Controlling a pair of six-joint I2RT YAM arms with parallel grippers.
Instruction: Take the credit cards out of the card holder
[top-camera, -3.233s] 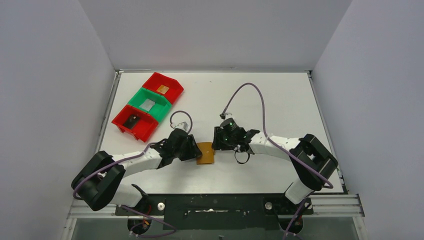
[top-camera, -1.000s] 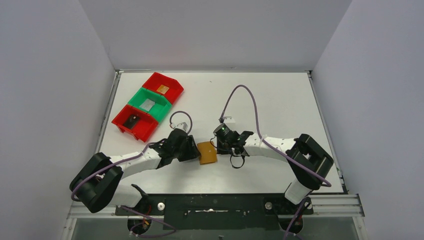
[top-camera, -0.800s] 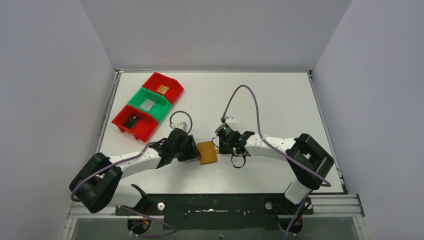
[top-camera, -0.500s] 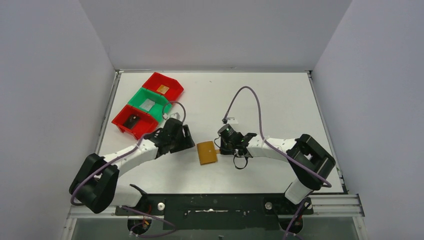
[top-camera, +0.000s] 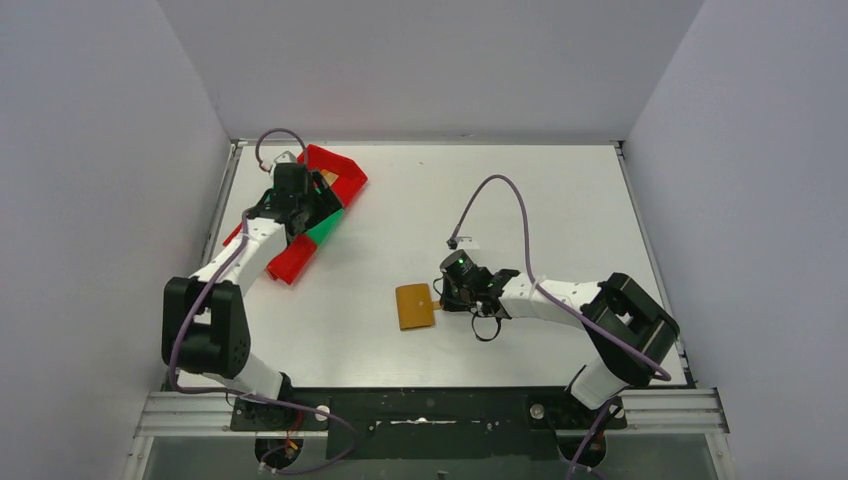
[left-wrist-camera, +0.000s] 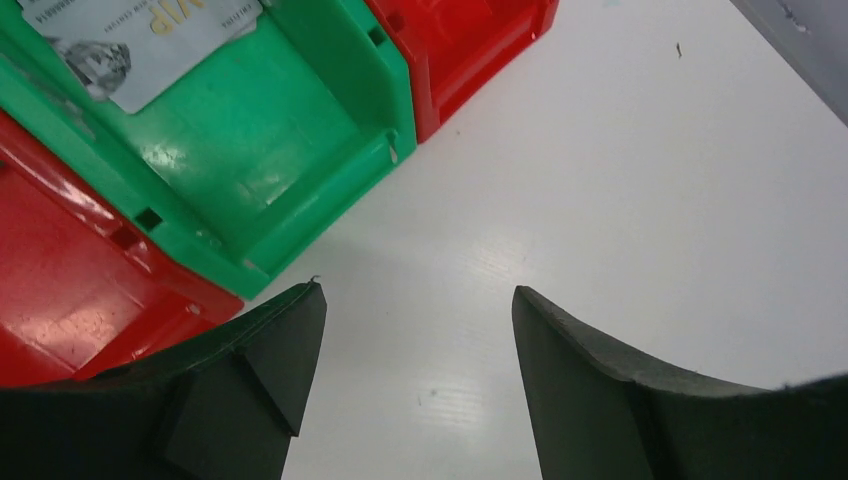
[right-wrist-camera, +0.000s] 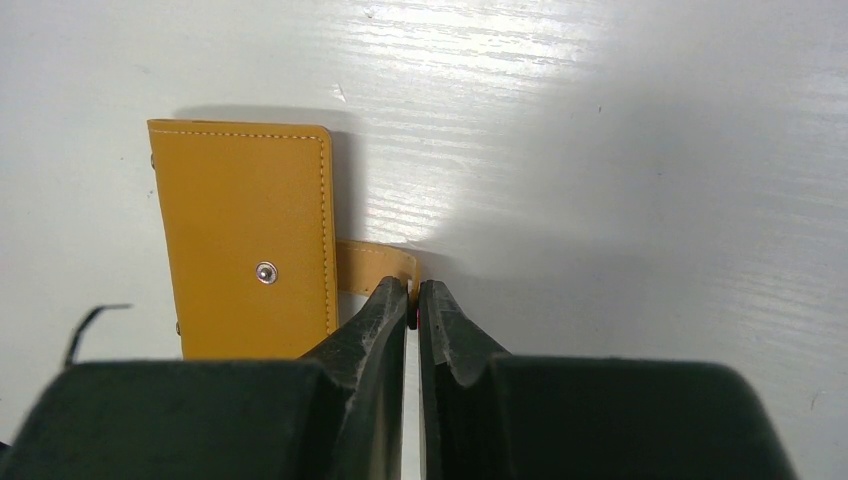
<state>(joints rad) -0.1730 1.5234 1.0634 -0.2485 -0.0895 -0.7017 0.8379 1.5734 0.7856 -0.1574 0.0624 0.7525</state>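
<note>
The tan card holder lies closed on the white table, its snap tab pointing right. My right gripper is shut on the end of that tab, low over the table. My left gripper is open and empty, hanging over bare table by the corner of the green bin; in the top view the left gripper is over the row of bins. A silver-grey credit card lies in the green bin. A gold one shows in the far red bin; the third is hidden by my left arm.
Red bins flank the green one at the table's far left. The right arm's purple cable loops over the table's middle. The table's left edge runs just beyond the bins.
My left arm has swung from beside the card holder to the bins, its jaws opening wider. My right gripper has closed on the snap tab; the holder stayed in place.
</note>
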